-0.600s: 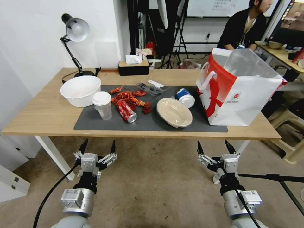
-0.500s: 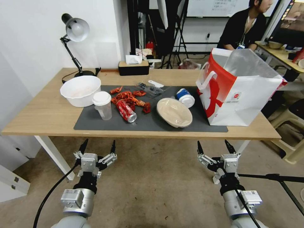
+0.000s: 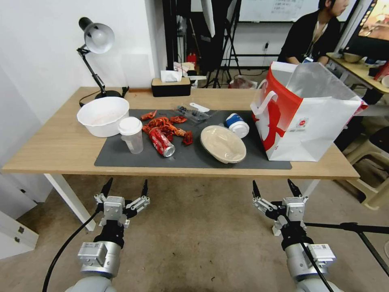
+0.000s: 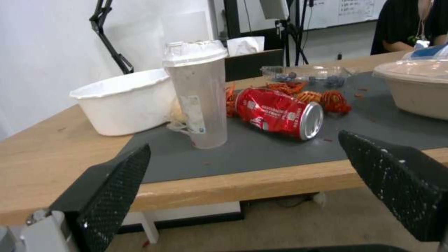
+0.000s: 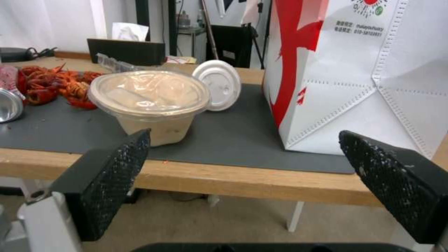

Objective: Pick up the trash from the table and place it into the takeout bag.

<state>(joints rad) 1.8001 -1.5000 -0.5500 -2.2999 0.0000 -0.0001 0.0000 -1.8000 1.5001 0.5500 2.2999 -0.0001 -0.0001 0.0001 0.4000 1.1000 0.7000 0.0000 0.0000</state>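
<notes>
The left gripper (image 3: 125,188) and right gripper (image 3: 274,188) hang low in the frame below the worktop (image 3: 60,146), fingers spread apart and empty. Mid-frame on the grey mat (image 3: 190,158), the crushed can (image 3: 161,142) looks light, stiff and slick, best pinched across its dented middle. The bag (image 3: 308,117) stands open at right on the worktop.
</notes>
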